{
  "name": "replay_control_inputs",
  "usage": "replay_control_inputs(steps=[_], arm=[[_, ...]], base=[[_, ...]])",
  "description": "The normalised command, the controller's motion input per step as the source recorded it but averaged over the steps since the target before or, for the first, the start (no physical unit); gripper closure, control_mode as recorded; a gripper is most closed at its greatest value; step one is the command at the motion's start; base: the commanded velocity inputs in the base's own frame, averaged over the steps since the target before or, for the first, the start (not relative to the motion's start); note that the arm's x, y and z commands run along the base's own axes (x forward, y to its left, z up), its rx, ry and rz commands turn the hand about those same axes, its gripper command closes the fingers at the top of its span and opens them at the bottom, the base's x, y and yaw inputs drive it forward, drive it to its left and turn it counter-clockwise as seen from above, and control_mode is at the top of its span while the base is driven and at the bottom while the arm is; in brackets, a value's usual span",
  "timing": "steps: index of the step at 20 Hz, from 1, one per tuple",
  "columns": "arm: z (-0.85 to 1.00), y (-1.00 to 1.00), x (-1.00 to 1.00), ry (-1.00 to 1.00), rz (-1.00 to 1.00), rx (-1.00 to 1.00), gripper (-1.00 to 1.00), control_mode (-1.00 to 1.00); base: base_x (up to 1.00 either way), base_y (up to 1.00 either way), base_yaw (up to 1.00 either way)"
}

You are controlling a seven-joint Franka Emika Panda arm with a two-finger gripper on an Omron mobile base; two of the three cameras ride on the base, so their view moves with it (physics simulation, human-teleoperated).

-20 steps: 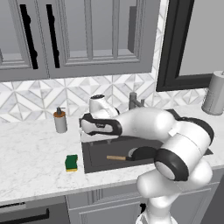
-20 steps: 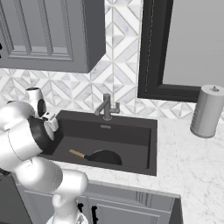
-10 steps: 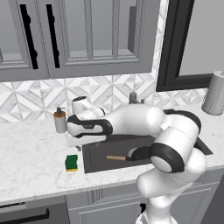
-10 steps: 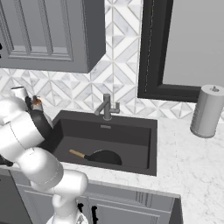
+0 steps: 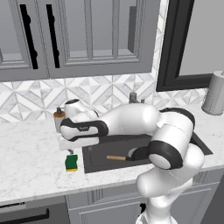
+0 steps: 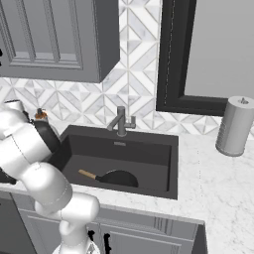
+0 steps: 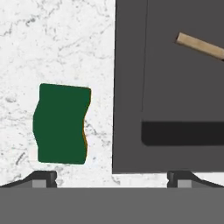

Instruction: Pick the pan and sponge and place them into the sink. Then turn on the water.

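- the sponge [image 5: 71, 162] lies flat on the white marble counter [image 5: 30, 175], just beside the left rim of the sink [image 5: 94, 164], green side up; in the hand view the sponge [image 7: 61, 124] shows a thin yellow edge on its right side.
- the pan [image 6: 118, 178] lies inside the sink [image 6: 149, 158], on the basin floor, with its wooden handle [image 6: 87, 174] pointing to the left; in the left base view the handle [image 5: 116, 158] is seen and the round part is mostly hidden behind the arm.
- the gripper [image 7: 112, 177] hangs above the counter near the sponge, apart from it; its two tips are spread wide and hold nothing. the sponge is above the left tip in the hand view, and the sink edge runs between the tips.
- the hand [image 5: 74, 142] is seen in the left base view above the sponge, reaching over the left sink edge.
- the faucet [image 6: 121, 121] stands at the back of the sink.
- a soap bottle [image 5: 58, 120] stands behind the hand by the tiled wall.
- a grey paper roll [image 6: 235, 126] stands on the counter well to the right of the sink.
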Motion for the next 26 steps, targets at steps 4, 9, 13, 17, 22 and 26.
replay_control_inputs(steps=[4,9,13,17,22,26], arm=[[-0.16,0.43,0.00,0.00,0.00,0.01,-1.00,-1.00],[-0.23,0.36,0.00,0.00,0.00,0.02,-1.00,-1.00],[-0.25,0.09,0.00,0.00,0.00,0.04,-1.00,-1.00],[-0.21,0.00,0.00,0.00,0.00,0.04,-1.00,-1.00],[-0.25,0.00,0.00,0.00,0.00,0.04,-1.00,-1.00],[-0.30,0.00,0.00,0.00,0.00,0.03,-1.00,-1.00]], base=[[0.00,0.00,0.00],[0.00,0.00,0.00],[0.00,0.00,0.00],[0.00,0.00,0.00],[0.00,0.00,0.00],[0.00,0.00,0.00]])
